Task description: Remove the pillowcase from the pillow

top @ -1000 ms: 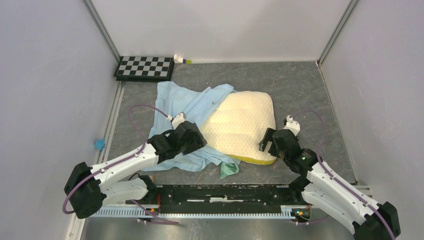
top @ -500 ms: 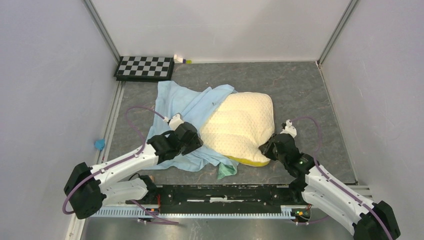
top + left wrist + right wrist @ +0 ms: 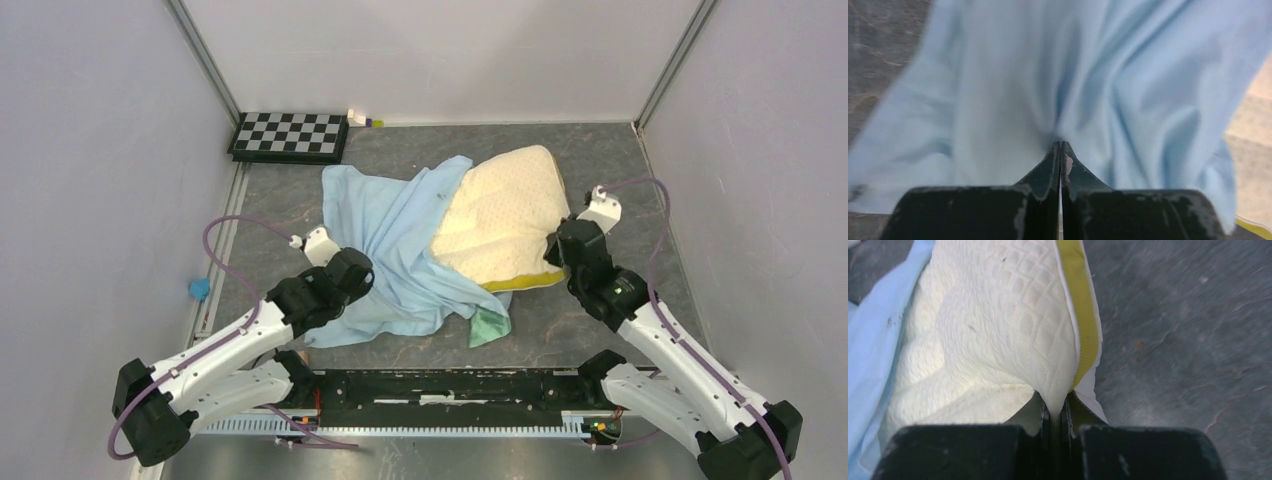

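Note:
The light-blue pillowcase (image 3: 400,240) lies bunched at the table's middle, and its pale green flap (image 3: 490,325) trails at the near edge. Tight folds run below my left gripper (image 3: 362,272), which is shut on nothing; its fingertips (image 3: 1054,155) are clear of the cloth. The cream pillow (image 3: 505,210) sticks out of the case to the right, tilted, with its far left part still under the blue cloth. My right gripper (image 3: 556,252) is shut on the pillow's near right corner (image 3: 1013,330), beside the mustard band (image 3: 1082,305).
A checkerboard (image 3: 290,135) lies at the back left corner with a small white-and-green item (image 3: 362,119) beside it. A small blue object (image 3: 198,289) sits by the left wall. Grey walls close in on both sides.
Both grippers have closed, the left on nothing and the right on the pillow's corner. The right arm has pulled the pillow back and right; the left has moved leftwards without the cloth.

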{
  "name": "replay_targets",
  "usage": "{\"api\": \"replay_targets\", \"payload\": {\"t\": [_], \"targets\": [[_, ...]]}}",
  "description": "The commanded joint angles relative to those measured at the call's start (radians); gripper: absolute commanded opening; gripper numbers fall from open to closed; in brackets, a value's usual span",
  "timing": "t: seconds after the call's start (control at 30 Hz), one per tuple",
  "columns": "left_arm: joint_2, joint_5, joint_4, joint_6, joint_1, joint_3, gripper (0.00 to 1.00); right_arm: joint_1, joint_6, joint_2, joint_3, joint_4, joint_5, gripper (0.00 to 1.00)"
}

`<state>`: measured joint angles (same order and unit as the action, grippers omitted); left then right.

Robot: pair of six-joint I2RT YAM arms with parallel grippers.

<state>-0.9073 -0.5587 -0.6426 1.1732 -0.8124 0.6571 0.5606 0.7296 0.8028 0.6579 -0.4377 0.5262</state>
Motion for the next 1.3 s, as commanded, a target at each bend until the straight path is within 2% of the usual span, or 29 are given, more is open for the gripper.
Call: {"api": "replay_targets", "payload": {"t": [0.0, 0.1, 0.13, 0.17, 0.23, 0.27, 0.3, 0.37, 0.47, 0.53, 0.57, 0.67, 0.8, 0.87, 1.0, 1.07, 1.27], "targets": [[0.038, -0.085, -0.062, -0.054, 0.058, 0.005, 0.02, -0.077, -0.129, 0.030, 0.185, 0.005, 0.235, 0.00], [0.071, -0.073, -0.062, -0.072, 0.086, -0.013, 0.03, -0.123, -0.155, 0.027, 0.209, 0.013, 0.223, 0.00], [0.076, -0.059, -0.047, -0.093, 0.087, -0.014, 0.09, -0.131, -0.156, 0.025, 0.203, 0.019, 0.200, 0.00], [0.078, -0.032, -0.027, -0.136, 0.087, -0.014, 0.20, -0.132, -0.161, 0.022, 0.192, 0.028, 0.178, 0.00], [0.062, 0.050, 0.019, -0.211, 0.087, -0.003, 0.64, -0.136, -0.163, 0.025, 0.164, 0.046, 0.137, 0.00], [0.044, 0.086, 0.012, -0.219, 0.087, 0.013, 0.80, -0.136, -0.162, 0.029, 0.155, 0.050, 0.130, 0.00], [0.018, 0.114, -0.008, -0.218, 0.086, 0.037, 0.90, -0.138, -0.162, 0.035, 0.147, 0.051, 0.125, 0.00], [-0.034, 0.191, -0.048, -0.236, 0.087, 0.085, 0.99, -0.144, -0.162, 0.047, 0.139, 0.052, 0.124, 0.00], [-0.088, 0.341, -0.078, -0.297, 0.086, 0.124, 0.98, -0.160, -0.166, 0.057, 0.123, 0.068, 0.126, 0.00], [-0.100, 0.478, -0.029, -0.333, 0.084, 0.100, 0.83, -0.172, -0.167, 0.063, 0.113, 0.079, 0.120, 0.00], [-0.103, 0.528, -0.016, -0.332, 0.083, 0.085, 0.81, -0.178, -0.165, 0.067, 0.109, 0.084, 0.112, 0.00], [-0.094, 0.554, -0.026, -0.320, 0.071, 0.062, 0.81, -0.189, -0.165, 0.078, 0.095, 0.101, 0.073, 0.00], [-0.048, 0.545, -0.076, -0.339, 0.050, 0.053, 0.76, -0.197, -0.163, 0.086, 0.080, 0.112, 0.040, 0.00], [-0.067, 0.484, -0.130, -0.349, 0.015, 0.077, 0.80, -0.201, -0.162, 0.085, 0.073, 0.118, 0.031, 0.00], [-0.180, 0.325, -0.206, -0.338, -0.086, 0.128, 1.00, -0.208, -0.160, 0.084, 0.060, 0.133, 0.004, 0.00], [-0.231, 0.243, -0.224, -0.321, -0.137, 0.151, 1.00, -0.211, -0.162, 0.085, 0.061, 0.133, -0.013, 0.00], [-0.328, 0.195, -0.145, -0.334, -0.153, 0.138, 1.00, -0.215, -0.167, 0.074, 0.063, 0.126, -0.027, 0.00]]}}
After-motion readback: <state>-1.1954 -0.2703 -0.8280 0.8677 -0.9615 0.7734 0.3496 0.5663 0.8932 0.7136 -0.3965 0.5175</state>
